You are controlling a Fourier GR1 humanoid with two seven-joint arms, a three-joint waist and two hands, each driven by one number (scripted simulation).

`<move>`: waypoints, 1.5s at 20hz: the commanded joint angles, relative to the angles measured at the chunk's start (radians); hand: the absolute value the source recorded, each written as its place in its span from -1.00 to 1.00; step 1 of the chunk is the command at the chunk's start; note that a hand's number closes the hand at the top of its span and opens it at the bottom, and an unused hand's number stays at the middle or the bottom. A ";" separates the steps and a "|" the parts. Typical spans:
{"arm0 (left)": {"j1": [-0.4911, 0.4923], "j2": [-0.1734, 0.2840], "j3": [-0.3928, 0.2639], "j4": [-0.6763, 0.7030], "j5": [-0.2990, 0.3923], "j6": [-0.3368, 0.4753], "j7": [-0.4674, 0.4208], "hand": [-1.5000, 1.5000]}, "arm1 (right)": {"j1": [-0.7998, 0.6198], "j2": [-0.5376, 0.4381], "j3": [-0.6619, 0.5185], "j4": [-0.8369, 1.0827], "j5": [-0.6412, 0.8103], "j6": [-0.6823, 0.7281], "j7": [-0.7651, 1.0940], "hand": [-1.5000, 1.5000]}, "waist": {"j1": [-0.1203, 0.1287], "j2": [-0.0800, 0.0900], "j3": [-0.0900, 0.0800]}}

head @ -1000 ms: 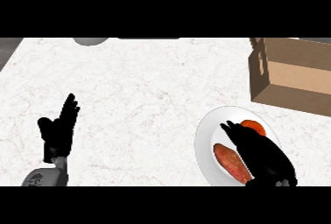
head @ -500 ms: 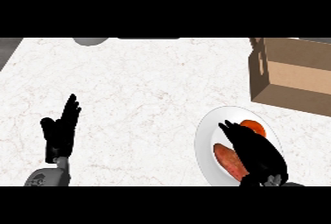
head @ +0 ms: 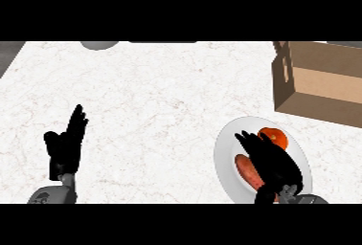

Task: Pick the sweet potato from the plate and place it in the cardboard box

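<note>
A reddish sweet potato lies on the white plate at the lower right, partly covered by my right hand. That hand hovers over the plate with its fingers stretched out, pointing up and left, not curled round anything. An orange-red round fruit sits on the plate just beyond the fingers. The open cardboard box stands at the upper right, past the plate. My left hand rests open at the lower left, fingers up.
A grey round object shows at the counter's far edge, top left of middle. White marble counter spreads between the two hands and up to the box.
My right hand has slid slightly left and down over the sweet potato. The left hand has barely shifted.
</note>
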State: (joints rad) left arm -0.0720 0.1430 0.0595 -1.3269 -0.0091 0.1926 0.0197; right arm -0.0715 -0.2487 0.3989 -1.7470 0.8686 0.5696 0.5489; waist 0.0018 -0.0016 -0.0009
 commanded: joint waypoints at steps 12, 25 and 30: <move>0.023 0.000 0.029 0.003 -0.005 -0.031 -0.025 0.00 | 0.068 -0.056 -0.008 0.020 0.114 -0.170 -0.279 1.00 | -0.004 0.001 0.001; -0.003 -0.027 0.019 0.006 -0.026 -0.002 0.006 0.00 | 0.469 -0.392 -0.276 -0.271 -0.007 -0.329 -0.699 1.00 | -0.015 0.000 0.001; -0.019 -0.038 0.014 -0.017 -0.040 0.024 0.035 0.00 | 0.573 -0.421 -0.395 -0.474 -0.074 -0.330 -0.748 1.00 | -0.027 -0.002 0.000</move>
State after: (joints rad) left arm -0.0644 0.1343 0.0850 -1.3588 -0.0322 0.1854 0.0493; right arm 0.4177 -0.6372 0.0933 -2.0770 0.8539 0.2358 -0.1538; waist -0.0159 -0.0028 -0.0001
